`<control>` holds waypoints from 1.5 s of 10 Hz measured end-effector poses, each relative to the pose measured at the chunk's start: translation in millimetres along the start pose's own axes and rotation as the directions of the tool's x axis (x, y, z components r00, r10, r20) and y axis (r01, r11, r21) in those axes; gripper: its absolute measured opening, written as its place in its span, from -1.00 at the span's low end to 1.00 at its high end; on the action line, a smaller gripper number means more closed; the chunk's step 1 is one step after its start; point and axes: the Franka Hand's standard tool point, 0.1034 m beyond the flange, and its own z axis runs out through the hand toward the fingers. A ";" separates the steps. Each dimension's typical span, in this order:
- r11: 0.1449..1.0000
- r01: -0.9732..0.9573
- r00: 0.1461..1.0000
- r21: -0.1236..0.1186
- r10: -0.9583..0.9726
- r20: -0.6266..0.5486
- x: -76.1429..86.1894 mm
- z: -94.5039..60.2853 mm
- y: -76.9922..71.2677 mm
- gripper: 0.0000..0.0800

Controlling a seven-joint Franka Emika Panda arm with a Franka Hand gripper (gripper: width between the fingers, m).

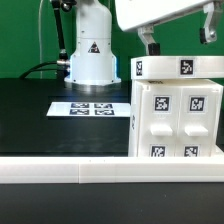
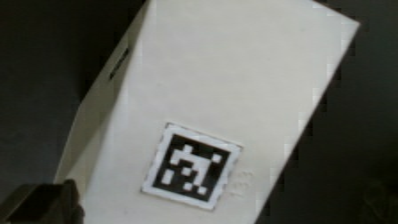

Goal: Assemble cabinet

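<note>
A: Exterior view first: where does the cabinet (image 1: 178,118) sit relative to the gripper (image 1: 179,42)?

B: Directly beneath it. The cabinet stands on the black table (image 1: 30,110), at the exterior view's right, close behind the long white rail (image 1: 100,170). The gripper hangs just over its top panel (image 1: 178,68); two dark fingers (image 1: 149,41) point down at that panel's far edge.

A: Which way does the panel run?

B: Its long axis lies across the picture, left to right. In the wrist view the panel (image 2: 222,100) fills the frame as a slanted white slab with one tag (image 2: 191,165) on top and another on its side.

A: Fingers apart or together?

B: Apart, I'd judge, and holding nothing, though whether they touch the panel I cannot tell.

A: What's hidden?

B: The cabinet's right side is cut off, and the arm's upper part too. The marker board (image 1: 90,107) lies flat to the exterior view's left, its right end reaching the cabinet's left edge in the picture.
</note>
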 end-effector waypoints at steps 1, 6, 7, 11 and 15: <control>1.000 0.005 1.000 0.000 -0.005 0.001 -2.2 0.5 -1.7 0.99; 0.906 0.422 0.906 -0.022 -0.422 0.000 -1.5 3.8 -1.3 0.99; 0.877 0.480 0.877 -0.024 -0.480 0.014 -2.7 3.1 -2.9 0.99; 0.712 0.702 0.712 -0.025 -0.701 0.025 -2.2 2.7 -3.4 0.99; 0.339 0.940 0.340 -0.021 -0.938 0.062 6.2 1.8 1.5 0.99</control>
